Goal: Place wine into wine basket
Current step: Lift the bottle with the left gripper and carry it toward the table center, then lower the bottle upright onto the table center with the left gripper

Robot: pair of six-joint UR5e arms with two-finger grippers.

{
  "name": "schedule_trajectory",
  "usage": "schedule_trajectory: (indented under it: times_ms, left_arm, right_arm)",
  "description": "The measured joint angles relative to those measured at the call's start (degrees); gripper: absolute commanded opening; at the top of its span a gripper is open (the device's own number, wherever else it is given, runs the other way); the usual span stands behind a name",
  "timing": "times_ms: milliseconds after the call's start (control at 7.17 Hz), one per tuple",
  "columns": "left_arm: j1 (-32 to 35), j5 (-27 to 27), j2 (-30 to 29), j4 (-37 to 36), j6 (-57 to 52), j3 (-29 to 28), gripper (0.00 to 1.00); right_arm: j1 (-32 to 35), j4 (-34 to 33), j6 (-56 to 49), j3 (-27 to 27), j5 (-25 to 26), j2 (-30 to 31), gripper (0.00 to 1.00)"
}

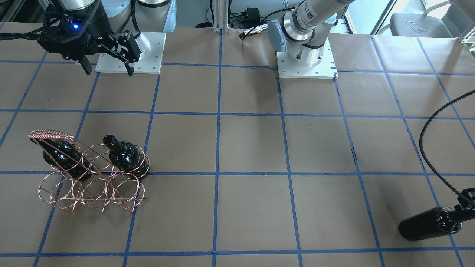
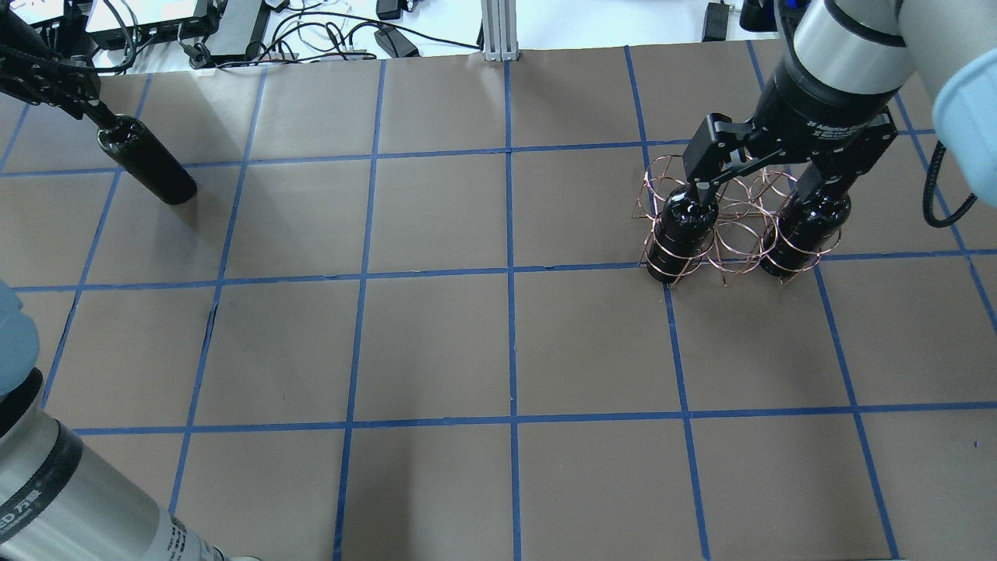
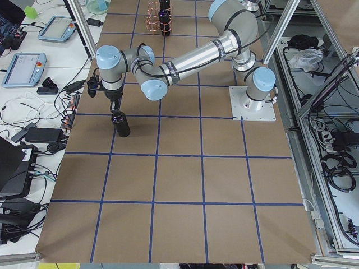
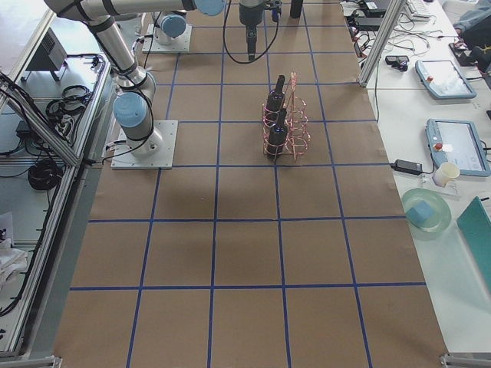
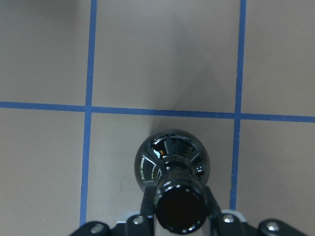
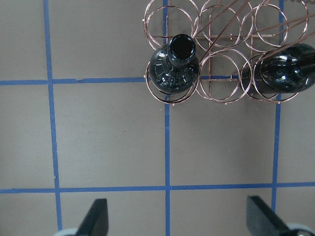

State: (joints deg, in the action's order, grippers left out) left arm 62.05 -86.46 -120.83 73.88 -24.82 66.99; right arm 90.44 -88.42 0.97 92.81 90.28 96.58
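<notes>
Black glass wine bottle [image 2: 148,167], glossy, unlabelled and slim-necked, stands upright at the far left of the brown paper-covered table [image 2: 436,351]. The left gripper [image 5: 179,211] is clamped on its neck, one finger on each side just below the mouth. The base still rests on the table.

Copper thin-wire wine basket [image 2: 736,234], built of two rows of round rings, sits well apart from it at the far right. In the row nearer the robot, the left seated bottle [image 6: 172,73] and the right seated bottle [image 6: 285,73] fill the two end rings. The middle ring [image 6: 222,101] between them is free.

The right gripper [image 2: 759,183] hangs above the basket with its jaws spread wide, holding nothing.

Step in hand, as judged: the third bottle is grasped and its transfer to the basket is not yet done.

The next move likely calls for:
- raising the bottle clear of the table
- carrying it upright to the right, across the table
- centring its base over a free ring before lowering
- moving the right gripper off the basket first, since it stands in the approach path
</notes>
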Motion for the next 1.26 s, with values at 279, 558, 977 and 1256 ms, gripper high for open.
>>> schedule_trajectory:
  times_ms: [279,558,977,1256]
  left_arm:
    - [0.0,0.4,0.2,-0.1,-0.7,0.0,0.00]
    - [0.6,0.8,1.3,0.4,-0.3,0.2,0.00]
    - [7.0,1.2,6.1,0.4,6.7,4.2,0.00]
    - [11.7,1.2,9.3,0.0,11.7,8.3,0.00]
  right_arm:
    - [0.0,0.0,0.0,0.0,0.0,0.0,1.00]
    - [0.0,0.0,0.0,0.0,0.0,0.0,1.00]
    - [0.0,0.0,0.0,0.0,0.0,0.0,1.00]
    - [0.0,-0.1,-0.1,0.0,0.1,0.0,1.00]
